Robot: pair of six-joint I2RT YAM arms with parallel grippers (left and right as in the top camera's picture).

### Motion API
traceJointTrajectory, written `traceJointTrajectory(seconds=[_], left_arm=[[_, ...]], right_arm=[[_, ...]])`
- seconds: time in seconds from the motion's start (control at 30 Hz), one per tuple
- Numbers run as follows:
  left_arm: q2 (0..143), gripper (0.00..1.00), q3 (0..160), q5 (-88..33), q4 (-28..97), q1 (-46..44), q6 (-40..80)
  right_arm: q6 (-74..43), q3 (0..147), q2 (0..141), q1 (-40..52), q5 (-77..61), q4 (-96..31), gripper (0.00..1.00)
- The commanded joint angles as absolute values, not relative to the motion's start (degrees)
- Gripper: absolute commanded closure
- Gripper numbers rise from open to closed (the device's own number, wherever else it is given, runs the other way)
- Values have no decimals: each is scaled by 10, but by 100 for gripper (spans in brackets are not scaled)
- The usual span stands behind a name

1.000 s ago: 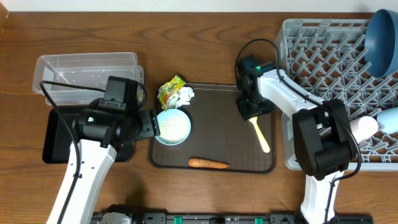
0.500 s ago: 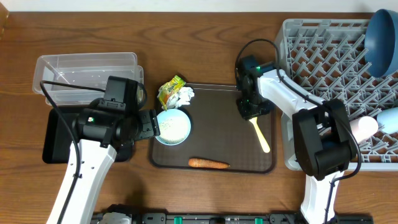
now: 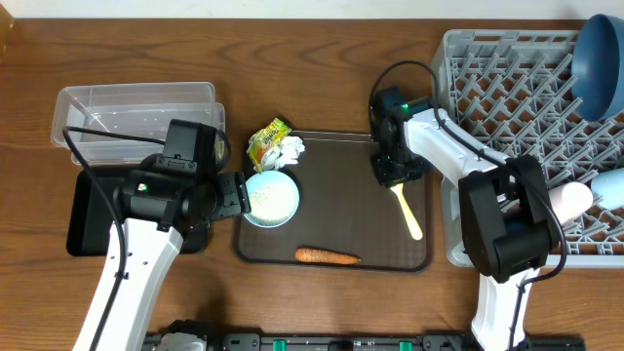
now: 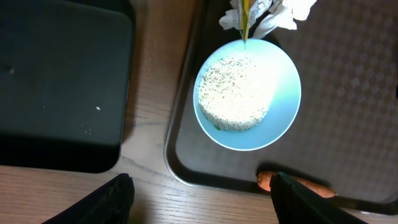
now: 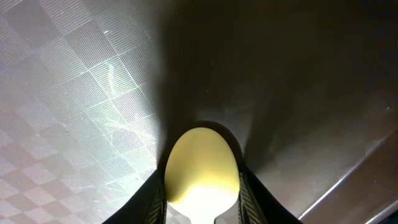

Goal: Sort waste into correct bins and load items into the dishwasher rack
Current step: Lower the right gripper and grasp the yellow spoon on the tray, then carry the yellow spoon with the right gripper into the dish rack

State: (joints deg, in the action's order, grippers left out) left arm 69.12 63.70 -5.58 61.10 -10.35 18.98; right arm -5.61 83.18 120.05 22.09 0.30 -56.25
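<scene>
- No visible shift in overhead vs prior frames; arms and objs in same spots.
- R gripper (image 3: 391, 177): fingers (image 5: 155, 202) narrow, hugging both sides of pale yellow spoon (image 5: 202, 171), which lies on brown tray (image 3: 341, 185).
- L gripper (image 4: 202, 199): fingers wide, empty, over tray edge beside light blue bowl (image 4: 283, 93) w/ rice (image 4: 235, 93).
- Near tray's front edge: carrot (image 3: 328, 256).

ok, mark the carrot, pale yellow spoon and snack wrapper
carrot (image 3: 327, 257), overhead view, mid-body
pale yellow spoon (image 3: 408, 214), overhead view, mid-handle
snack wrapper (image 3: 268, 142), overhead view, printed top face
</scene>
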Motion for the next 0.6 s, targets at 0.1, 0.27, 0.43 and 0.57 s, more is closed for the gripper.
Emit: traceJointTrajectory(seconds=[0.1,0.27,0.43,0.57], left_arm=[[692,27,642,-49,613,-103,180],[692,27,642,-49,613,-103,180],[692,27,642,-49,617,-103,180],[692,27,642,-49,617,-103,180]], right_arm=[[-68,806,1230,222,-48,-564,80],[-70,807,1223,220,-84,-563,90],[-81,810,1182,211,-84,-564,98],[-81,815,1123,200,-84,-570,98]])
